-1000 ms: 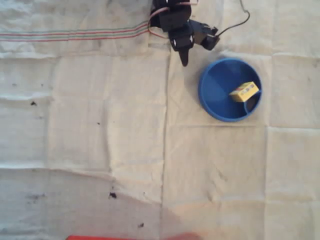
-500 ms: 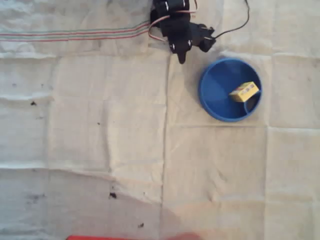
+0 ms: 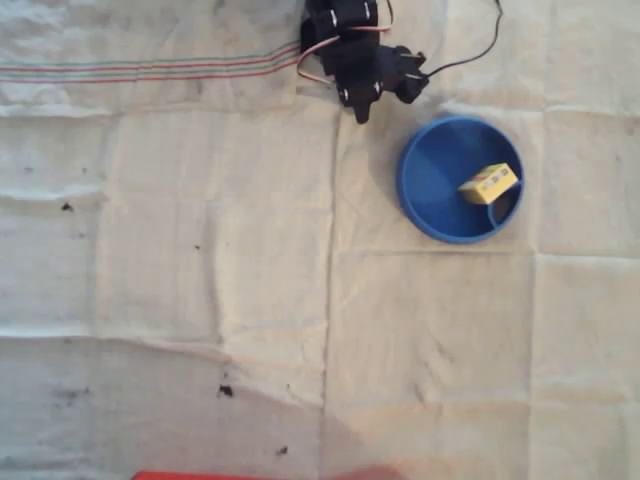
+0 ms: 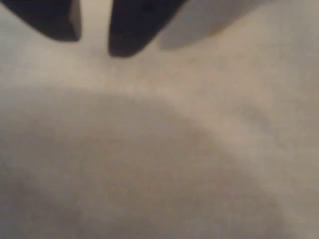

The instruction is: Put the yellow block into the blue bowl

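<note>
1. Overhead view: the blue bowl [image 3: 460, 180], a round bright blue plastic bowl, rests on the cloth-covered table [image 3: 200, 300] in the upper right part of the picture.
2. The yellow block [image 3: 489, 183], a small brick with dots on its upper face, lies tilted inside the bowl, against the right-hand inner wall, just beside the curved loop within the rim.
3. The black gripper [image 3: 361, 108] is at the top centre of the overhead view, up and to the left of the bowl and apart from it; its tip points down the picture.
4. Red and white wires [image 3: 318, 52] loop beside the arm, and a black cable [image 3: 480, 45] runs off to the upper right.
5. Wrist view: the gripper [image 4: 94, 42] appears as two dark fingers [image 4: 132, 27] at the top edge, with a narrow gap of pale cloth between them; the jaws stand slightly apart and nothing is held. The rest of this view is blurred.
6. The cloth is off-white, creased into squares, with red and green stripes [image 3: 150, 72] at upper left and small dark specks [image 3: 225, 390].
7. A red strip [image 3: 230, 475] lies along the bottom edge.
</note>
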